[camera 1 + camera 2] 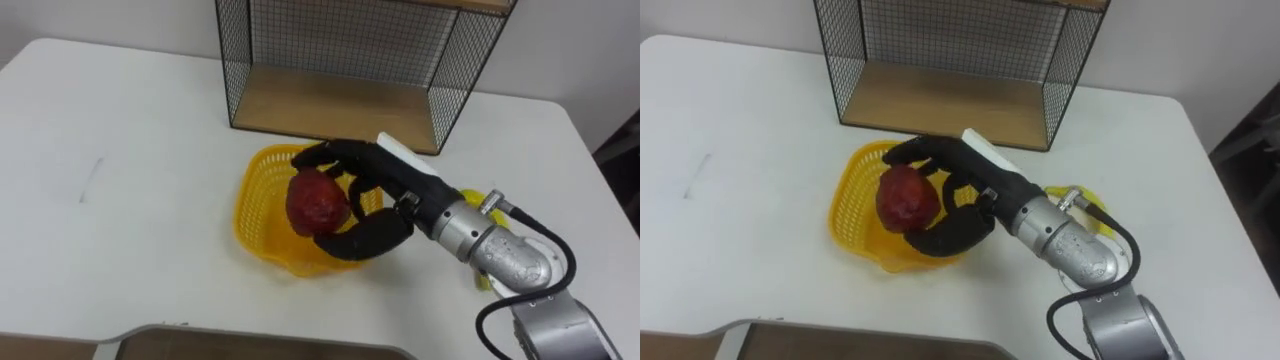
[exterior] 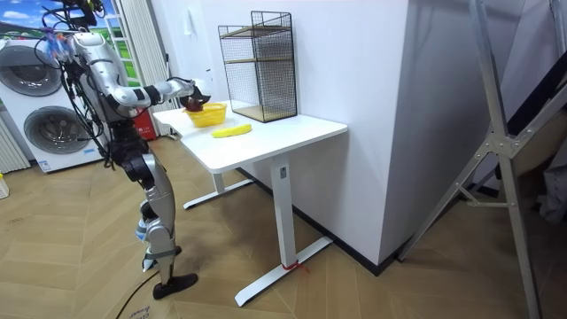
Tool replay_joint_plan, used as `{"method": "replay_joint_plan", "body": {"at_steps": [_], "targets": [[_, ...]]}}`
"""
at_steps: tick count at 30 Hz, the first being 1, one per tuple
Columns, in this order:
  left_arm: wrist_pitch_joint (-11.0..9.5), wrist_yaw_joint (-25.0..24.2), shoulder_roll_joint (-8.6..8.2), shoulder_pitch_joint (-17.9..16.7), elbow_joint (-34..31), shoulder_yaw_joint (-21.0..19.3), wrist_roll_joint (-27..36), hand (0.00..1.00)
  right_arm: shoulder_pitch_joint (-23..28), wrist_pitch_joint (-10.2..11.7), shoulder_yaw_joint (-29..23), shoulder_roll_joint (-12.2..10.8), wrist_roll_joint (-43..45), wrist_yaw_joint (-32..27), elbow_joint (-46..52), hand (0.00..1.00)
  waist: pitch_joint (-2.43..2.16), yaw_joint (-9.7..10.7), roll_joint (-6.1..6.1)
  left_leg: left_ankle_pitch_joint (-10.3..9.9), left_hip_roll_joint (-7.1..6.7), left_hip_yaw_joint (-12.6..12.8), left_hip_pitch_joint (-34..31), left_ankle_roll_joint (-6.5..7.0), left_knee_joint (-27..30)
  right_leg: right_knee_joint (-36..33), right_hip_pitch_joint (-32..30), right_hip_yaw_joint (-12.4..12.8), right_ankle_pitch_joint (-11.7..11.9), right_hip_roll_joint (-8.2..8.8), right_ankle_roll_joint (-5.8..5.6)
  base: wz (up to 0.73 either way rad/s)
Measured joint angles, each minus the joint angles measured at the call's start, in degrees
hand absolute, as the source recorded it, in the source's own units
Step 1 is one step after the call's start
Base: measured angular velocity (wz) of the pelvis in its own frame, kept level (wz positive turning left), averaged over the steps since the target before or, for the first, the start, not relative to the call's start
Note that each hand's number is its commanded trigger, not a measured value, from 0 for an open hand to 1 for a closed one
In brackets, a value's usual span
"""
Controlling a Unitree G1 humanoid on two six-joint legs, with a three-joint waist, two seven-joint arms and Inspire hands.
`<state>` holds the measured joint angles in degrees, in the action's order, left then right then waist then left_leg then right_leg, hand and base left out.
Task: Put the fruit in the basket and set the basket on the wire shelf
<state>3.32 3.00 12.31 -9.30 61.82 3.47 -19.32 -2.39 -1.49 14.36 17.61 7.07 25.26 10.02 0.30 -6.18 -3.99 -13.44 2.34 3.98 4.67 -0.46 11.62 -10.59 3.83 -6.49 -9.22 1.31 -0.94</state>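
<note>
Over the yellow basket [image 1: 252, 212], the right hand [image 1: 372, 178] has fingers and thumb curled round a red fruit [image 1: 317, 201], holding it at the basket's opening. Just behind stands the wire shelf [image 1: 330, 105] on the white tabletop [image 1: 130, 170]. A banana [image 2: 232, 130] lies near the basket.

Right hand [image 1: 385, 188] stretched forward (fingers [image 1: 335, 152] curled round fruit [image 1: 317, 200]).
</note>
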Motion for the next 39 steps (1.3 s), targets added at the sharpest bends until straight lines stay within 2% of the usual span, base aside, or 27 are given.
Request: {"method": "replay_joint_plan", "body": {"at_steps": [10, 22, 28, 34, 39], "targets": [[0.14, -0.28, 0.0, 0.06, 0.02, 0.21, 0.0, 0.0, 1.55, -1.17, 0.24, 0.01, -0.03, 1.17, -0.08, 0.0, 0.14, -0.28, 0.23, 0.0, 0.0, -0.07, -0.03, 0.0, 0.08, 0.0, 0.09, -0.18, 0.01, 0.04, 0.01, 0.0], [0.24, -1.25, 0.0, -0.1, 0.03, 0.23, 0.01, 0.0, 1.57, -1.17, 0.24, 0.0, -0.05, 1.18, -0.08, 0.0, 0.1, -0.24, 0.37, 0.0, 0.0, -0.06, -0.04, 0.0, 0.11, -0.01, 0.11, -0.17, 0.01, 0.03, 0.01, 0.0], [0.24, -1.03, 0.01, -0.28, 0.02, 0.54, 0.09, 0.0, 1.57, -1.17, 0.16, -0.08, -0.5, 1.12, -0.08, 0.0, 0.02, 0.39, 0.62, 0.0, -0.03, -0.16, 0.01, 0.0, 0.16, -0.01, 0.25, -0.18, 0.01, 0.06, 0.01, 0.0], [0.0, 1.56, -0.16, -1.24, 0.06, 1.31, -0.04, 0.0, 1.64, -1.03, -1.99, -0.77, -4.12, -0.24, -0.08, 0.0, 0.07, 2.19, 0.81, 0.01, -0.04, 0.09, 0.06, 0.0, -0.07, -0.03, 0.24, -0.05, 0.01, 0.08, 0.02, -0.02], [-0.28, 2.99, -0.53, -2.61, 0.04, 1.2, -0.38, 0.0, 2.78, -0.64, -8.03, -2.12, -9.19, -5.51, -0.16, 0.0, 0.19, 3.06, 1.45, 0.0, -0.03, 0.15, 0.03, 0.01, 0.07, -0.02, 0.26, -0.04, 0.08, 0.06, 0.02, 0.0]]}}
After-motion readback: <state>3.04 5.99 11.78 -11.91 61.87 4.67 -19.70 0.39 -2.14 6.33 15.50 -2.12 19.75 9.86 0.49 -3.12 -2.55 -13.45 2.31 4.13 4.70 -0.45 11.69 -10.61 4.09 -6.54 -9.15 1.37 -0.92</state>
